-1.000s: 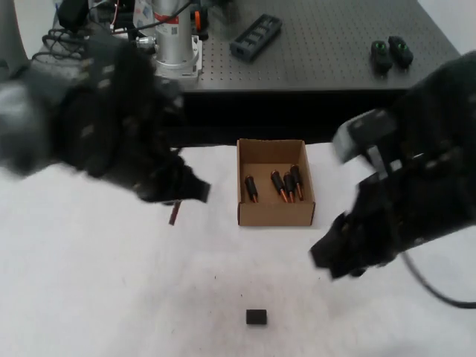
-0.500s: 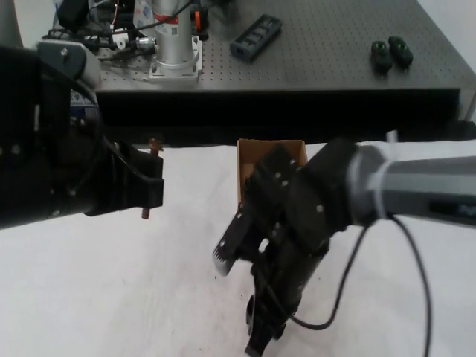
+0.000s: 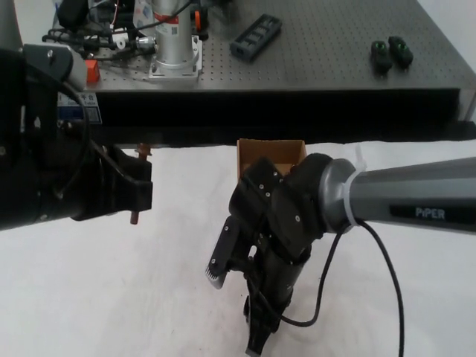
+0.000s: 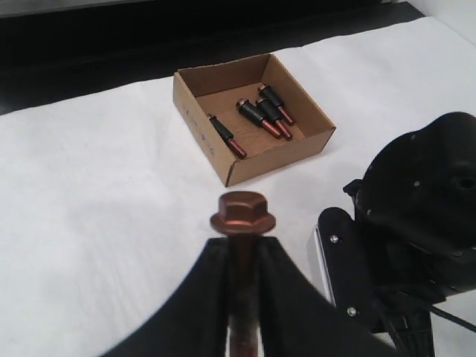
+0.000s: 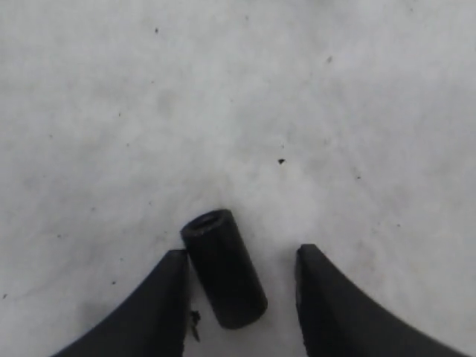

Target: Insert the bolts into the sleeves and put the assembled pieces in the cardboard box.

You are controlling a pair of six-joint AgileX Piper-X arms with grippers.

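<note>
Left claw is clamped tight on a bolt, head up, while right claw sits spread open around the sleeve lying on the cloth near the box.

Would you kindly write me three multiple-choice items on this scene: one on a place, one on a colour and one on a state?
1. Where does the sleeve lie?
A. On a plate.
B. On the white cloth, between the fingers of the right gripper.
C. In a cup.

2. What colour is the bolt?
A. Silver.
B. Blue.
C. Copper.

3. How is the left gripper?
A. Shut on the bolt.
B. Open and empty.
C. Shut on a sleeve.

Answers:
1 B: the right wrist view shows it on the cloth with a finger at each side.
2 C: its hex head shows copper in the left wrist view.
3 A: both fingers press the bolt's shank.
</note>
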